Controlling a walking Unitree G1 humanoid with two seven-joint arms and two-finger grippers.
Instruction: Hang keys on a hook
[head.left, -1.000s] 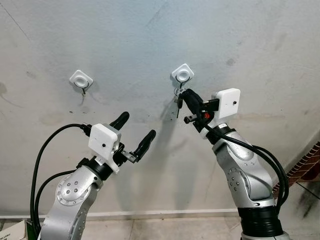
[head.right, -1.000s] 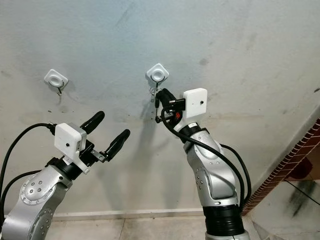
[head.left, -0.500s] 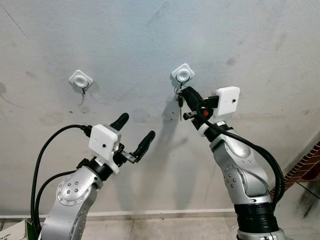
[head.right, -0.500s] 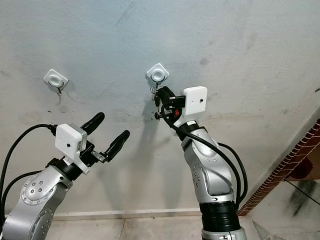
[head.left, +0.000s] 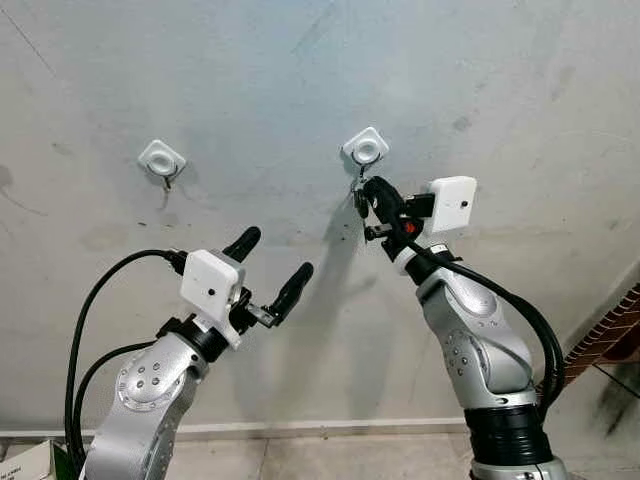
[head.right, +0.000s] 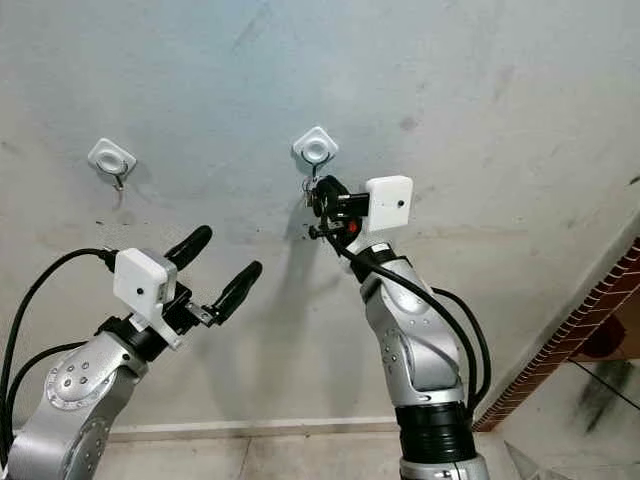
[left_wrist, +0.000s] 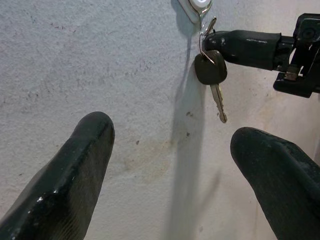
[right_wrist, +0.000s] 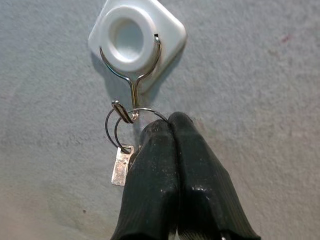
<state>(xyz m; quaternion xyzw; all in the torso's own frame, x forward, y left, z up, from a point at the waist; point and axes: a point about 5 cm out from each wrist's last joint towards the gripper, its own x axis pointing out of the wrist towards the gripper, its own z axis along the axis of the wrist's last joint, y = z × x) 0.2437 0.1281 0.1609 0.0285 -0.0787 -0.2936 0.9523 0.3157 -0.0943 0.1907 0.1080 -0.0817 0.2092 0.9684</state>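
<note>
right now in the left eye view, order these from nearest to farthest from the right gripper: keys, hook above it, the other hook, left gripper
1. keys, at the right gripper, whose fingers are shut on the ring.
2. hook above it, on the wall just over the fingertips.
3. left gripper, lower and to the left, open.
4. other hook, far left on the wall.

1. The pale grey plastered wall (head.left: 500, 80) looks matt and finely rough, with stains and scuffs.
2. The white diamond-shaped plastic hook base (right_wrist: 136, 37) is smooth and slightly glossy; its thin wire hook (right_wrist: 133, 90) is shiny metal.
3. The silver metal key ring (right_wrist: 120, 131) gleams; the key with a black plastic head (left_wrist: 211, 70) has a dull metal blade.
4. The right end effector (right_wrist: 172, 170) has black, rubbery, semi-gloss fingers pressed together.
5. The left end effector (left_wrist: 170, 175) has the same black sheen.
</note>
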